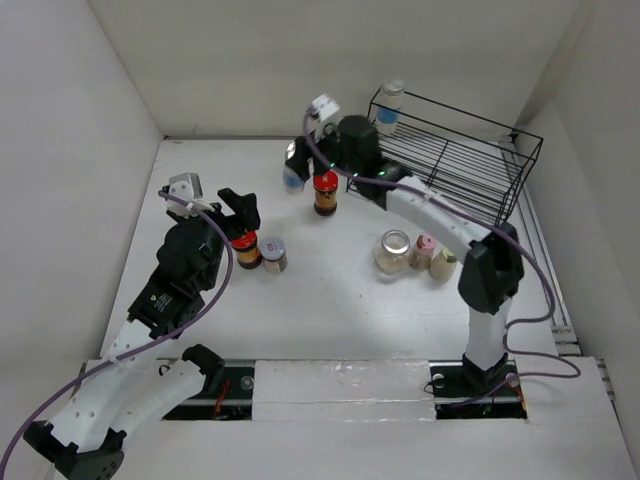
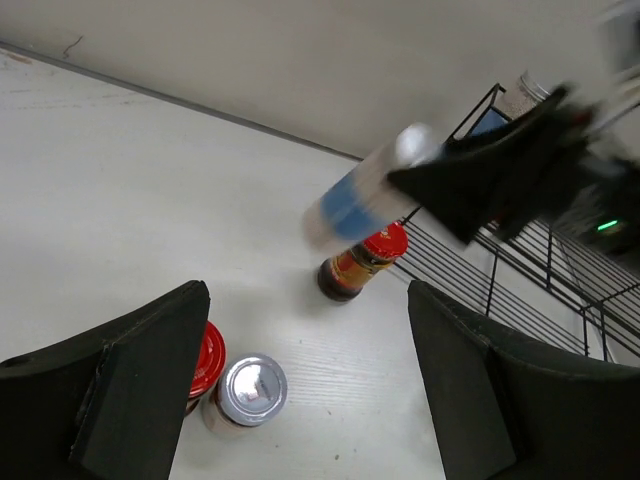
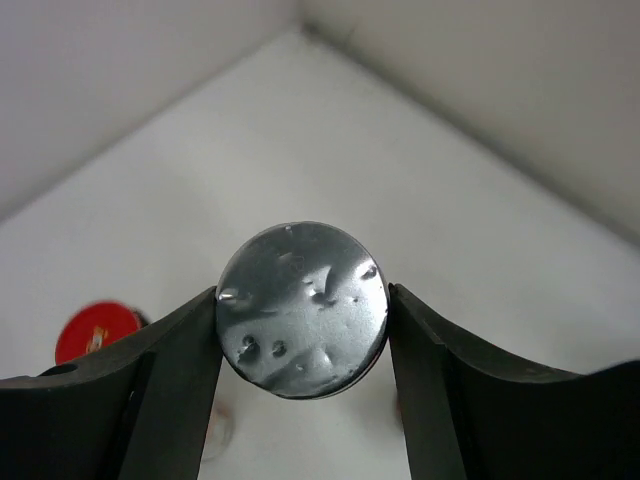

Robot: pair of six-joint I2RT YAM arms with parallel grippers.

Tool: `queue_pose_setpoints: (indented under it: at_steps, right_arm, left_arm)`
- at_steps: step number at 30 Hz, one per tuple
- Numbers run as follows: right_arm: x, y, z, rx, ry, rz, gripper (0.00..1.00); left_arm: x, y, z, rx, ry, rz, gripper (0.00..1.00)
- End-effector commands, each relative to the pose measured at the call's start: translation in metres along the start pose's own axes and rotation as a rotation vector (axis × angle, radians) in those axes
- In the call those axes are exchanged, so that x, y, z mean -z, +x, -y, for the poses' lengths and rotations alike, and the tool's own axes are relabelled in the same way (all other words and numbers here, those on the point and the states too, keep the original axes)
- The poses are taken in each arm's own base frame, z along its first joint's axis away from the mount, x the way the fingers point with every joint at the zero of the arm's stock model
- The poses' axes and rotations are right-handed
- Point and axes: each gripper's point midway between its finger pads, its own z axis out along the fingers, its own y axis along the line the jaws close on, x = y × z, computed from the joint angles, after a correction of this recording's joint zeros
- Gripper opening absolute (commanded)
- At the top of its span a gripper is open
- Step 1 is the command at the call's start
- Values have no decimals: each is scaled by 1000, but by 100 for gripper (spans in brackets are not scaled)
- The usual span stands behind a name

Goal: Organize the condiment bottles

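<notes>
My right gripper (image 1: pixel 298 160) is shut on a silver-lidded, blue-labelled jar (image 1: pixel 294 174), held in the air beside a red-lidded amber bottle (image 1: pixel 325 192). The right wrist view shows the jar's silver lid (image 3: pixel 303 308) clamped between both fingers. In the left wrist view the held jar (image 2: pixel 360 198) is blurred above the amber bottle (image 2: pixel 358 264). My left gripper (image 1: pixel 240 210) is open, above a second red-lidded bottle (image 1: pixel 245 250) and a silver-lidded jar (image 1: pixel 273 254). A wide clear jar (image 1: pixel 392 251), a pink-capped shaker (image 1: pixel 423 250) and a yellow-green-capped one (image 1: pixel 443 263) stand at the right. Another blue-labelled jar (image 1: pixel 389 106) stands on the rack.
The black wire rack (image 1: pixel 455 155) stands at the back right, against the white walls. The red lid (image 2: pixel 205 358) and silver lid (image 2: pixel 251 390) lie just inside my left finger in the left wrist view.
</notes>
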Motion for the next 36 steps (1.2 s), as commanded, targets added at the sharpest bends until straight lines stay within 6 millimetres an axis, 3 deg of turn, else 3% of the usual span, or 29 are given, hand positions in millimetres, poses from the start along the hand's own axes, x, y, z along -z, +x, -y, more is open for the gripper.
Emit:
queue_pose_setpoints:
  at_steps: [1, 8, 9, 10, 14, 15, 16, 18, 19, 26, 32, 36]
  right_arm:
    - [110, -198, 71, 38, 200, 530, 43]
    - [185, -234, 179, 0, 429, 602, 42]
    - [193, -228, 203, -16, 472, 586, 42]
    - [196, -233, 201, -14, 472, 591, 42]
    - [216, -225, 259, -35, 581, 569, 42]
    - [224, -236, 262, -25, 583, 582, 42]
    - [216, -224, 275, -45, 583, 551, 42]
    - [215, -216, 286, -57, 586, 514, 42]
    - [216, -219, 285, -53, 585, 523, 42]
    - [198, -186, 298, -89, 592, 449, 42]
    - [198, -170, 311, -111, 614, 409, 42]
    - [180, -143, 322, -139, 609, 350, 42]
  left_arm:
    - [0, -6, 4, 3, 22, 21, 76]
    - [0, -7, 8, 8, 37, 24, 76]
    - [0, -7, 8, 8, 37, 24, 76]
    - [0, -7, 8, 8, 37, 24, 76]
    - [-2, -3, 9, 2, 42, 10, 76]
    - [-2, -3, 9, 2, 42, 10, 76]
    - [-2, -3, 9, 2, 42, 10, 76]
    - [-4, -1, 9, -2, 39, 2, 76]
    - [-4, 0, 9, -2, 39, 2, 76]
    - [-7, 3, 9, -7, 35, -6, 75]
    - [-6, 3, 11, -7, 43, -10, 75]
    - [-5, 1, 11, -3, 47, -3, 75]
